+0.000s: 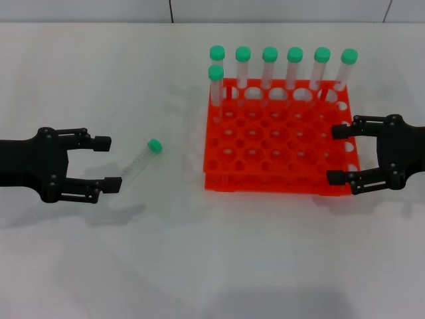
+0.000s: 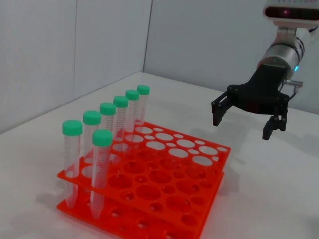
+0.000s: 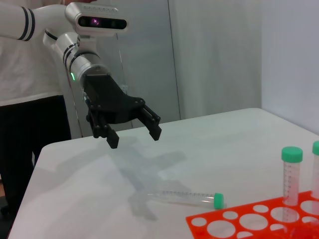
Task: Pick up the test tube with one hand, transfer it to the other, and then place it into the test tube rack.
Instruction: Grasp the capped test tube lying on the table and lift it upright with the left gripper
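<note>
The test tube, clear with a green cap, lies on the white table left of the orange-red test tube rack. My left gripper is open and empty, hovering just left of the tube, one fingertip over the tube's bottom end. My right gripper is open and empty over the rack's right edge. The right wrist view shows the lying tube, the left gripper above and beyond it, and a rack corner. The left wrist view shows the rack and the right gripper.
Several green-capped tubes stand upright along the rack's back row, with one more in the second row at the left. They also show in the left wrist view. White table all around; a wall behind.
</note>
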Robot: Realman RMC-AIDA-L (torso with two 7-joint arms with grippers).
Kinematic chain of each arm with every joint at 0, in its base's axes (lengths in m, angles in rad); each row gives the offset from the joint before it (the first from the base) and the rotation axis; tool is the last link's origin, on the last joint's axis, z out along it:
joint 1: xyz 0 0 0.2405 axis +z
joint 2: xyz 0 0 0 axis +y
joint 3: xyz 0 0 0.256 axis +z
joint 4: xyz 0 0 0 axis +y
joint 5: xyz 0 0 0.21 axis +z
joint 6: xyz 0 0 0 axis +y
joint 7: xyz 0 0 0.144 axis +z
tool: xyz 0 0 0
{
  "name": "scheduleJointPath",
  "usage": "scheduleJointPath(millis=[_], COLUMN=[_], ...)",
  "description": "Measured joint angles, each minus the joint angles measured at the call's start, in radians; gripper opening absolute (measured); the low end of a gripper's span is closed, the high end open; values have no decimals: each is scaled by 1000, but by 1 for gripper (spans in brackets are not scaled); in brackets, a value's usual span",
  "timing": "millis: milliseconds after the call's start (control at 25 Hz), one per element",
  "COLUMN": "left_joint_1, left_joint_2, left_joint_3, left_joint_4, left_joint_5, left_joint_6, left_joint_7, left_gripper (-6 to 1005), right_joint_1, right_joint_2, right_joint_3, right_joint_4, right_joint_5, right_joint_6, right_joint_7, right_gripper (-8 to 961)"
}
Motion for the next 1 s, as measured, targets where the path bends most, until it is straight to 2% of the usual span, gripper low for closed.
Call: scheduleJointPath(millis=[560,680,840,1000], left_joint_1=[-2,2,20,31], left_joint_2=[-3,-23,-64,-79], left_joint_3=[-1,0,-4,0], left_joint_4=[14,88,264,404], left_joint_5=[-1,5,25,27], left_joint_6=[-8,-9,-5,51], left_joint_7=[-46,-154,-369,-533], left_gripper=[819,819,819,818], right_joint_1=[0,-7,-21,-30], right_joint_2=[1,2,5,5], right_joint_3=[0,6,38,54], right_joint_4=[-2,-5,-10,-11], right_joint_5=[3,8,10,11], right_joint_6=[9,9,9,10], right_joint_7=[-1,-1,-12,-27], right_gripper=[873,872,872,872])
